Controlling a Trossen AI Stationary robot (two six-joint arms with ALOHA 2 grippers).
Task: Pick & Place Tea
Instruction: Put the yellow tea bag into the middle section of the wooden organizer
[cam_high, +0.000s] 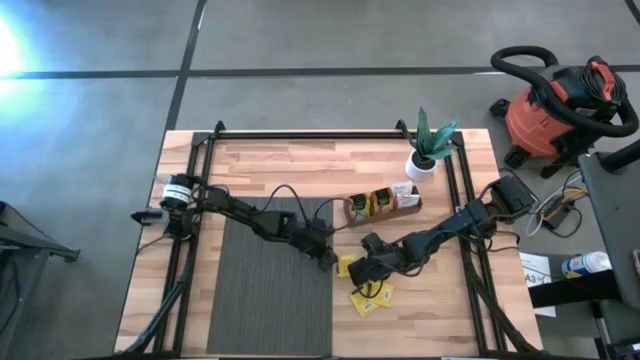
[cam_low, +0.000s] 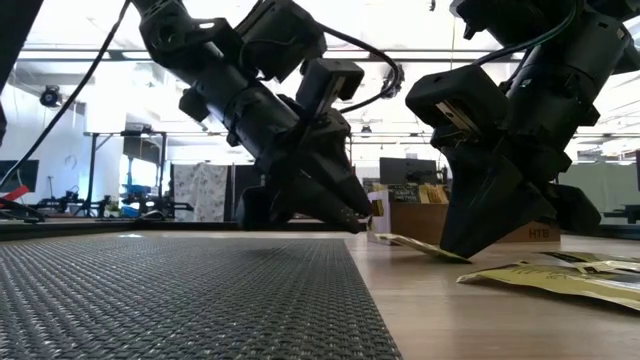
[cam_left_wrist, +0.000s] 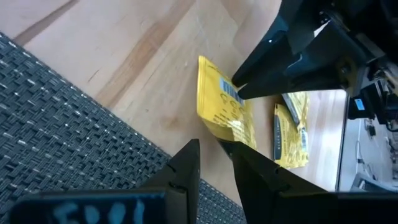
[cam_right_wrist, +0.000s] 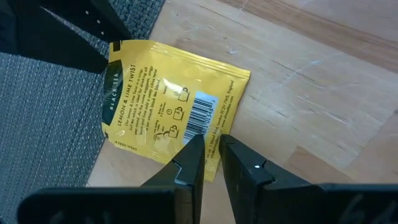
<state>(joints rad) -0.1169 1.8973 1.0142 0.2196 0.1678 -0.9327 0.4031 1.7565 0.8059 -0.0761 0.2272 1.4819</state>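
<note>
A yellow tea sachet (cam_right_wrist: 165, 99) slants up from the wooden table just right of the grey mat (cam_high: 270, 290). My right gripper (cam_right_wrist: 211, 143) holds the sachet's barcode edge, fingers almost together. My left gripper (cam_left_wrist: 214, 149) comes in low over the mat, and its fingertips stand a narrow gap apart at the sachet's opposite edge (cam_left_wrist: 217, 127). More yellow tea sachets (cam_high: 372, 300) lie nearer the front. The brown wooden tray (cam_high: 383, 214) behind them holds more sachets standing upright. My right gripper holds the sachet's barcode edge (cam_right_wrist: 208, 118) between its nearly shut fingertips, slanting down from the table's right side. The sachet slants up off the wood from them towards my left gripper. My left gripper's fingertips are at the sachet's corner (cam_right_wrist: 113, 46); I cannot tell whether they touch it.
A potted plant (cam_high: 425, 150) stands at the far right of the table beside the tray. A black frame rail (cam_high: 330, 135) runs along the table's far edge and sides. A red vacuum (cam_high: 555, 110) sits on the floor beyond the table's right side.
</note>
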